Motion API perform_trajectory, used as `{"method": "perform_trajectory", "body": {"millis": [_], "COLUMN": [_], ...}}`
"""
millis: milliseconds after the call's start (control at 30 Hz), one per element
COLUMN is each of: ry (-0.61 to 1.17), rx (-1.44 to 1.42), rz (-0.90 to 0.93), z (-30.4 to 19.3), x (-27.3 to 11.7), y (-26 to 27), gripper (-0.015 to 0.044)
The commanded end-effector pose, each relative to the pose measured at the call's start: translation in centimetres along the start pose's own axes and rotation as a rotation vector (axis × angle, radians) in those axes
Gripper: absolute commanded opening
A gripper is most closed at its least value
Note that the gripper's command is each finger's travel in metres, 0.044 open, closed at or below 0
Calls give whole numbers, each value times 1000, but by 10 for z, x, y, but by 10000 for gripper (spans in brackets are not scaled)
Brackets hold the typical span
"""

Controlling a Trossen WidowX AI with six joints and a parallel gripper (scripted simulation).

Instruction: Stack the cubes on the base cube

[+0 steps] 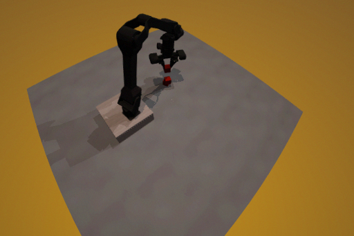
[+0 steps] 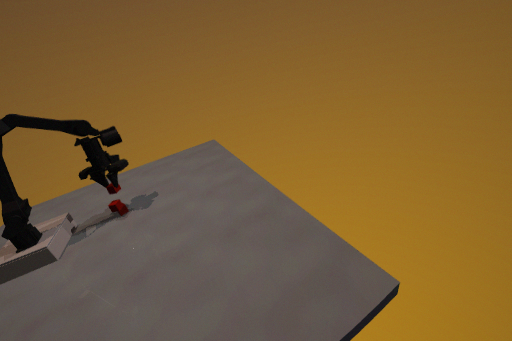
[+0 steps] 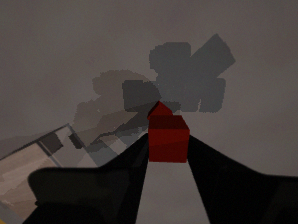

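Note:
My gripper (image 1: 167,66) (image 2: 113,186) (image 3: 166,137) is shut on a red loose cube (image 1: 167,69) (image 2: 114,190) (image 3: 169,150), which looks about level and hangs above the other red blocks with a visible gap. Below it, a small red cluster (image 1: 166,81) (image 2: 118,207) (image 3: 159,108) rests on the table. It appears to be the base cube with the other loose cube on it, though the edge between them is hard to make out. In the wrist view the held cube hides most of this cluster; only a pointed red corner shows just beyond it.
The arm stands on a pale wooden block (image 1: 114,119) (image 2: 61,241) (image 3: 22,169), to the left of the cubes in the top and exterior views. The grey table (image 1: 207,164) (image 2: 240,267) ends at its edges against yellow ground. Shadows of the arm and gripper lie around the red cluster.

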State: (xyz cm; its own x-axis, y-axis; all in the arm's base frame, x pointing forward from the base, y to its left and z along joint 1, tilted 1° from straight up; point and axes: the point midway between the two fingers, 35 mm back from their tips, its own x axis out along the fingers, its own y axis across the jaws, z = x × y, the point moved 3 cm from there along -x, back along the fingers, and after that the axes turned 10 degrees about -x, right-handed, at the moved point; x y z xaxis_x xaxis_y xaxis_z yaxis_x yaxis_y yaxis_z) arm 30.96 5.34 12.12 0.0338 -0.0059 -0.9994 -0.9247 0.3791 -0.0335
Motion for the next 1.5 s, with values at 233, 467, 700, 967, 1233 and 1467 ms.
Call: {"method": "perform_trajectory", "body": {"millis": [233,467,700,967,1233,1467], "ry": [2,-23,-37,-37,-21,2], "rx": [-106,-68,-47,-47,-73,-109], "rz": [-6,4,9,9,3,-6], "z": [9,7,5,5,6,8], "x": [1,21,31,31,43,60], "y": [6,6,6,6,6,6], "gripper": [105,105,105,105,105,105]}}
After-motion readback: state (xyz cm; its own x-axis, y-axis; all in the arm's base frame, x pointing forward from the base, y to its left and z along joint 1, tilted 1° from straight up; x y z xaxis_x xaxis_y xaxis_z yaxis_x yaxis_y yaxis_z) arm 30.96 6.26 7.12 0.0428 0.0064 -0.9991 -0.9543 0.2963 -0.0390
